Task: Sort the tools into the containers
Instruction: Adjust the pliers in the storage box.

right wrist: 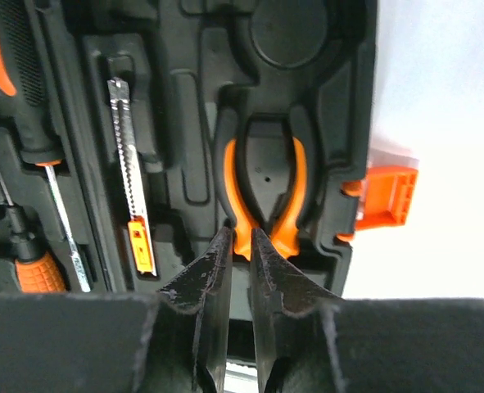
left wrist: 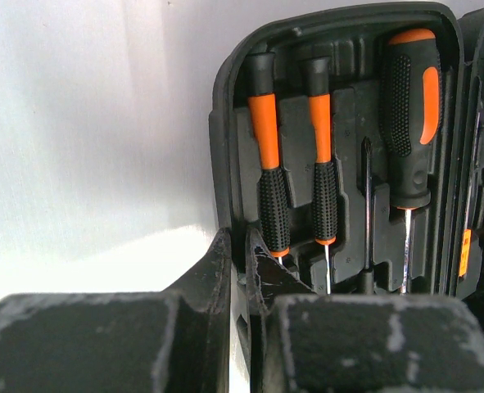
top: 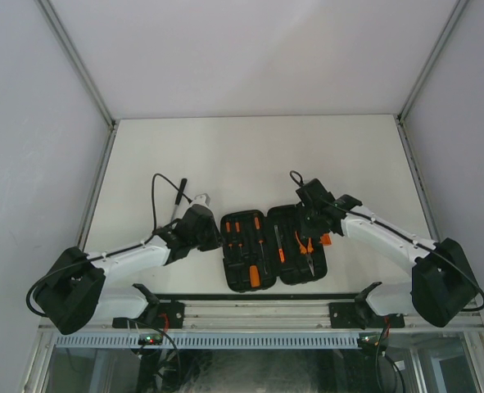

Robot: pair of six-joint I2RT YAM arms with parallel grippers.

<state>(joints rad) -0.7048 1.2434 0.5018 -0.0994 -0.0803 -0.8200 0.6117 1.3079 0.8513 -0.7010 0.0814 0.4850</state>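
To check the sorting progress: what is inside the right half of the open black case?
Pliers lie in their slot, beside a toothed metal blade. The round recess above them is empty. The right gripper is at the pliers' orange handles.

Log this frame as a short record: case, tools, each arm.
case: black tool case, open flat near the front edge of the table
left half: screwdrivers seated in slots
right half: pliers seated in their slot
left gripper: jaws shut on the case's left rim
right gripper: jaws nearly together at the pliers' orange handles; grip unclear
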